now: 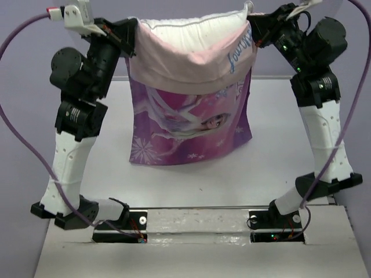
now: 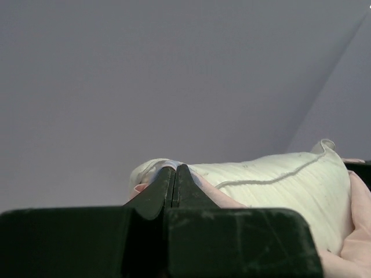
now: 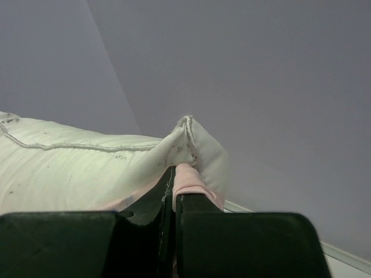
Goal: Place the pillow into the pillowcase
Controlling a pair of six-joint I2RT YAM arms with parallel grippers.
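Observation:
The pillowcase (image 1: 191,127) hangs in the air between both raised arms, its purple princess face towards the camera and its pink rim (image 1: 174,63) folded down. The white pillow (image 1: 191,29) sits inside, its top edge bulging out of the opening. My left gripper (image 1: 132,40) is shut on the upper left corner. In the left wrist view the jaws (image 2: 175,168) pinch pink fabric beside the pillow (image 2: 278,185). My right gripper (image 1: 252,29) is shut on the upper right corner. In the right wrist view the pillowcase hem (image 3: 188,176) lies between the jaws (image 3: 174,171), under the pillow corner (image 3: 191,139).
The white table (image 1: 278,168) lies below the hanging fabric, whose bottom edge hangs above the table's middle. The arms' base rail (image 1: 197,223) runs along the near edge. Purple cables (image 1: 17,133) loop at both sides. A plain lilac wall stands behind.

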